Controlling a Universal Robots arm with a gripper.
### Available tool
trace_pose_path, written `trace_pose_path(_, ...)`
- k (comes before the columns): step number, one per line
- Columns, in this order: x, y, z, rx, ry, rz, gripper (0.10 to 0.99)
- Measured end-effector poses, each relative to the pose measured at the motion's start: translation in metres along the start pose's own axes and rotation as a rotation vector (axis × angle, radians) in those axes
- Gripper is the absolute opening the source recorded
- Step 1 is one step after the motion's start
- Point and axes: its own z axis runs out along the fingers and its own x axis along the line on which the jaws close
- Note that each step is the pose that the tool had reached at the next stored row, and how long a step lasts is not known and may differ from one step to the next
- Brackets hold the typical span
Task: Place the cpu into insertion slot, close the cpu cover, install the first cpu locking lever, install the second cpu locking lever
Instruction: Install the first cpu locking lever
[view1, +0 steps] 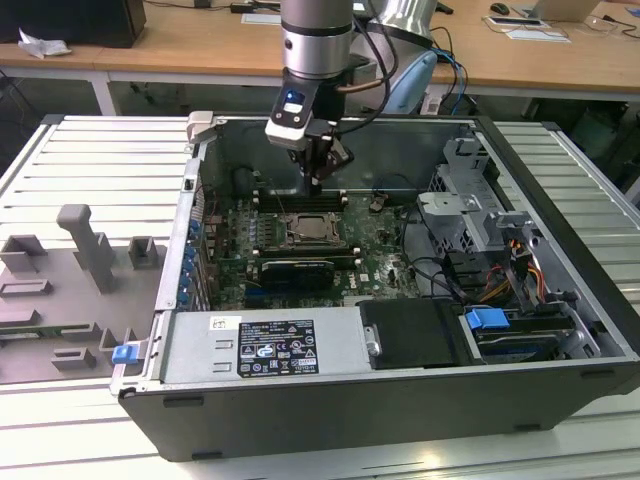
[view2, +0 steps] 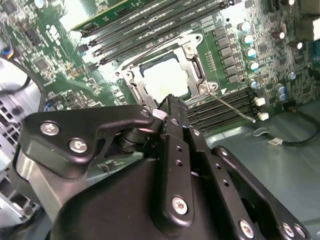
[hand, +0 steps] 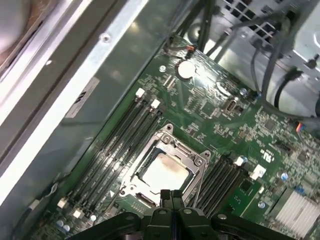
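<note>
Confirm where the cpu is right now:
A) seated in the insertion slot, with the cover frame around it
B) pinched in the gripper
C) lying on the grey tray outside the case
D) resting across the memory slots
A: in the first wrist view the pale cpu sits in the insertion slot with the cpu cover framing it, while the gripper hangs over the slot's edge, shut and holding nothing.

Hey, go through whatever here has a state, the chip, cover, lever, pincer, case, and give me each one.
Chip: seated, metal top up.
Cover: down flat around the chip.
Lever: sticks out past the cover's corner; latched or not, cannot tell.
Pincer: shut, nothing in it, near the cover.
Computer case: open, side panel off.
</note>
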Motion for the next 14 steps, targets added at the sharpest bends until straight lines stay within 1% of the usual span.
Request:
trace_pose_path(2, 0.0, 0.0, 0.0, -0.002, 0.0001, -0.034, 0.106)
trace_pose_path(3, 0.0, 0.0, 0.0, -0.004, 0.0002, -0.065, 0.106)
trace_pose_path(6, 0.0, 0.0, 0.0, -0.006, 0.0004, -0.107, 0.106)
trace_pose_path(10, 0.0, 0.0, 0.0, -0.011, 0.0005, -0.183, 0.106)
trace_pose_path(14, 0.0, 0.0, 0.0001, -0.013, 0.0007, -0.223, 0.106)
